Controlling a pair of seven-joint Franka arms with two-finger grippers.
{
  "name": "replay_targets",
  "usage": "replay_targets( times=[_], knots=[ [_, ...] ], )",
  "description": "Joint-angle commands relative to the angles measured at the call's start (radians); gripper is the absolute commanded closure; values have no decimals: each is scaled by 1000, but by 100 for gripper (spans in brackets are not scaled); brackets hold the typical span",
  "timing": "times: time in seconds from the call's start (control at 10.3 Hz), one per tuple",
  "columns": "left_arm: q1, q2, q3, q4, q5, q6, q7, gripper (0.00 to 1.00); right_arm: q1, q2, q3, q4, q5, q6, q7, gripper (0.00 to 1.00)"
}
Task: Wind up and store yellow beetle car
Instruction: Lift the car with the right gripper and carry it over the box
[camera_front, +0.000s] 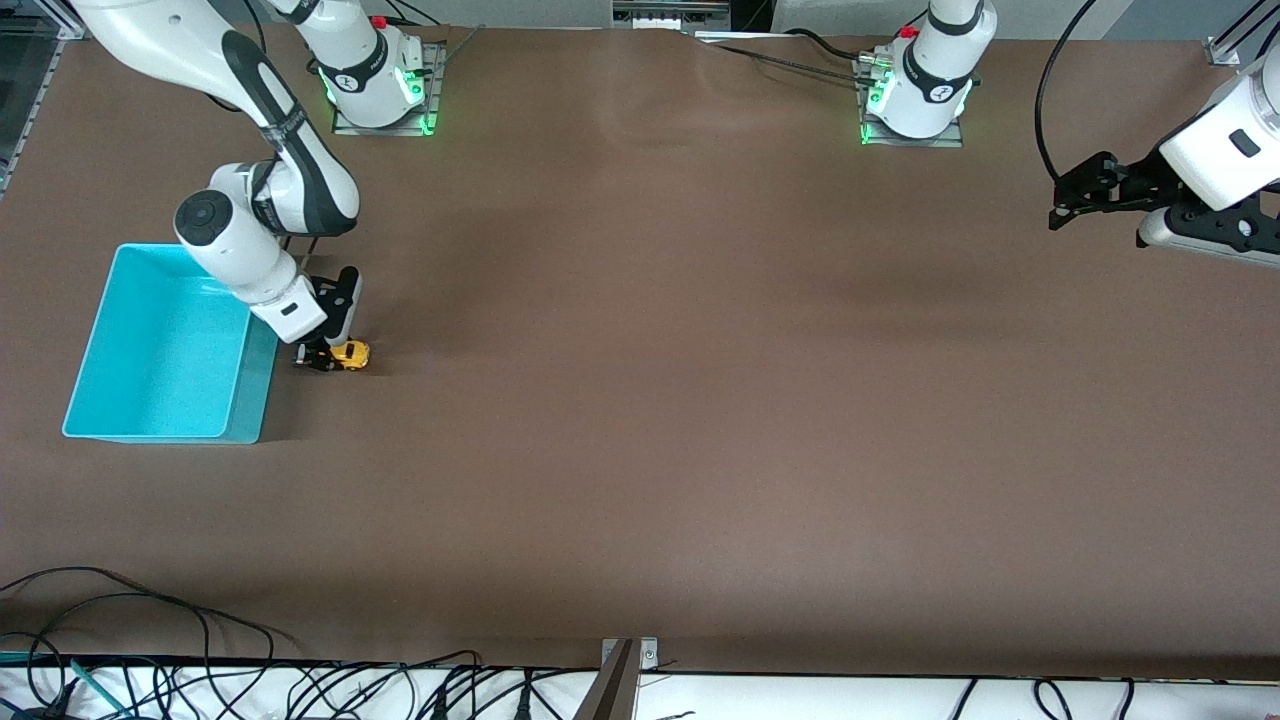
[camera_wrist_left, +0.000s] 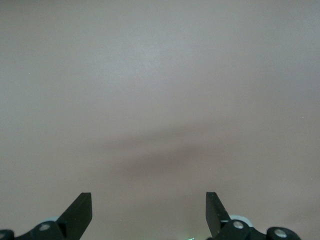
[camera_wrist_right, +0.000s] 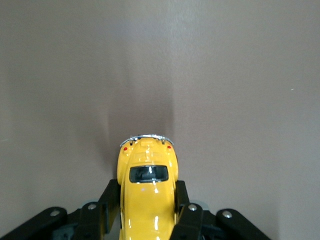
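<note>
Right hand (camera_wrist_right: 148, 212) clamps yellow beetle car (camera_wrist_right: 147, 187) between its fingers on table (camera_front: 700, 400)

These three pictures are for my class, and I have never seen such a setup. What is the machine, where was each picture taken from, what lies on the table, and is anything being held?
Two white robot arms stand at a brown table. The wide picture comes from a high camera facing them. The other two come from cameras on each arm's wrist, looking out past its own fingers.

On the table are a turquoise bin and, beside it, a small yellow car.

The right gripper is down at the table with its fingers shut on the car; its wrist picture shows the car pinched between them.

The left gripper waits open in the air over the left arm's end of the table, holding nothing; its wrist picture shows only bare table.
</note>
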Motion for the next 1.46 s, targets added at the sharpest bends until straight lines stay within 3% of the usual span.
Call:
replay_targets(
  times=[0.0, 0.29, 0.58, 0.97, 1.36],
  knots=[
    [5, 16, -5, 35, 10, -25, -14, 0, -18, -162, 15, -16, -14, -199, -19, 100],
    [6, 16, -4, 35, 10, -26, -11, 0, -46, -288, 12, 1, -6, -409, -186, 100],
    [5, 16, -4, 35, 10, -26, -11, 0, -154, -331, 10, 27, -3, -491, -444, 100],
    [5, 16, -4, 35, 10, -25, -11, 0, -327, -296, 12, 60, -6, -490, -802, 100],
    [5, 16, -4, 35, 9, -25, -11, 0, -467, -171, 15, 109, -5, -474, -1111, 100]
  ],
)
